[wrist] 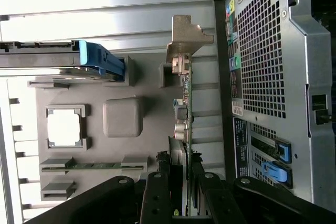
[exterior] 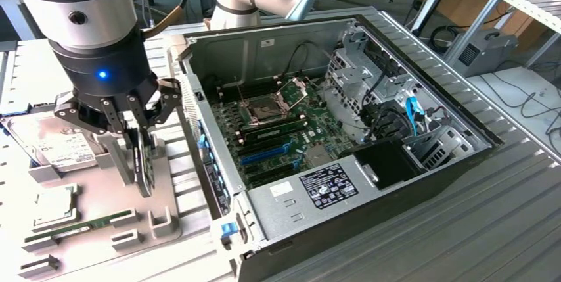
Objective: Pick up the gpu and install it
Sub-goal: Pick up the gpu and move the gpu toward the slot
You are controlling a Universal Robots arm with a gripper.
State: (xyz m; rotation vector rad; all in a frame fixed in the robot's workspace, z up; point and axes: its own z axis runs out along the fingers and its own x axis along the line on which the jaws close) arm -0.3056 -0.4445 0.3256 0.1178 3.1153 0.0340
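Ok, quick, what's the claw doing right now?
Claw: closed, holding the gpu upright on its edge.

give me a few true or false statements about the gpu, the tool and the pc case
1. The tool is shut on the gpu, which hangs on edge. True.
2. The gpu is seated in the motherboard. False: it is outside the computer case, over the gray tray.
3. The case's side is open, with the motherboard exposed. True.
4. The tool holds the memory stick. False: the stick lies on the gray tray.
5. The hard drive lies on the exterior view's left of the case. True.
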